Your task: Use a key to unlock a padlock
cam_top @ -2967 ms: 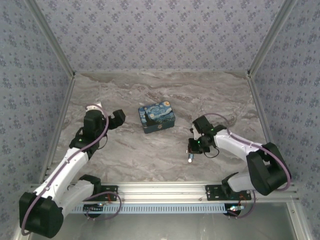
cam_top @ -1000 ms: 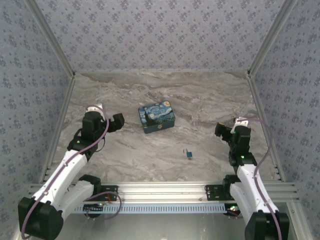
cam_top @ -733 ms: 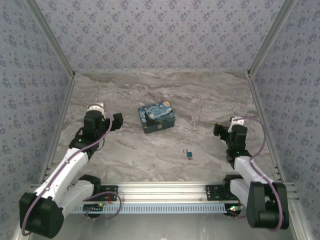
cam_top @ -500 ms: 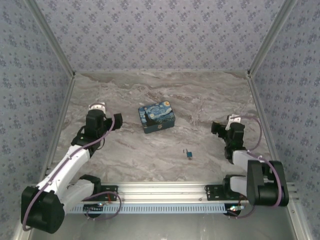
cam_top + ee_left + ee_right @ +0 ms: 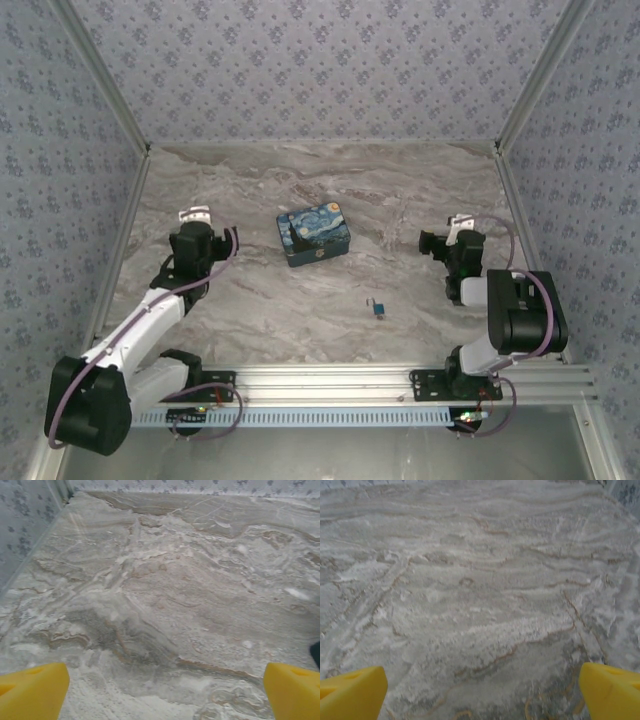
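Observation:
The padlock (image 5: 379, 307), tiny with a teal body and silvery shackle, lies alone on the marble table (image 5: 300, 300) in front of centre. The key is hidden or too small to make out. My left gripper (image 5: 228, 243) hovers at the left, far from the padlock. In the left wrist view its yellow fingertips (image 5: 35, 690) stand wide apart over bare marble, so the left gripper (image 5: 165, 692) is open and empty. My right gripper (image 5: 430, 242) is drawn back at the right, above and right of the padlock. The right gripper (image 5: 482, 692) is open too, with nothing between its yellow fingertips (image 5: 610, 690).
A blue-and-yellow starry-print box (image 5: 313, 234) stands near the table's centre, between the two grippers. Patterned walls enclose the table on the left, back and right. The metal rail (image 5: 320, 385) with both arm bases runs along the near edge.
The right arm has let go of the padlock, left it on the table and folded back to the right. The left arm has drawn back slightly. The left gripper stayed open, and the right one has opened.

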Tool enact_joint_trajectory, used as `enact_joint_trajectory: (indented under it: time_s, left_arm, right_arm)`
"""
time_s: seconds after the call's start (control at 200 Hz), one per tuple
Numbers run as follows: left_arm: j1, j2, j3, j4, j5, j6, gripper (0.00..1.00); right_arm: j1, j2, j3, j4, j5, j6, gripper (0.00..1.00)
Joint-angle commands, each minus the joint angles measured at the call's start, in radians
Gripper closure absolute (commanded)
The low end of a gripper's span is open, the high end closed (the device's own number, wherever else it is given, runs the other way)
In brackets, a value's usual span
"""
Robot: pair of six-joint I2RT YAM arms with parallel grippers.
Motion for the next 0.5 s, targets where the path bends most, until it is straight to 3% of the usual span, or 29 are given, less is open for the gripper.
enact_joint_trajectory:
  time_s: [0.0,0.145,0.495]
  left_arm:
    - [0.018,0.021,-0.023,0.083,-0.082,0.048,0.01]
    - [0.063,0.058,-0.030,0.137,-0.004,0.074,0.01]
    - [0.144,0.229,-0.158,0.547,0.137,0.166,0.00]
  right_arm:
    - [0.008,0.001,0.026,0.006,0.000,-0.029,0.00]
    - [0.009,0.001,0.026,0.005,0.003,-0.030,0.00]
    - [0.009,0.000,0.026,0.005,0.005,-0.030,0.00]
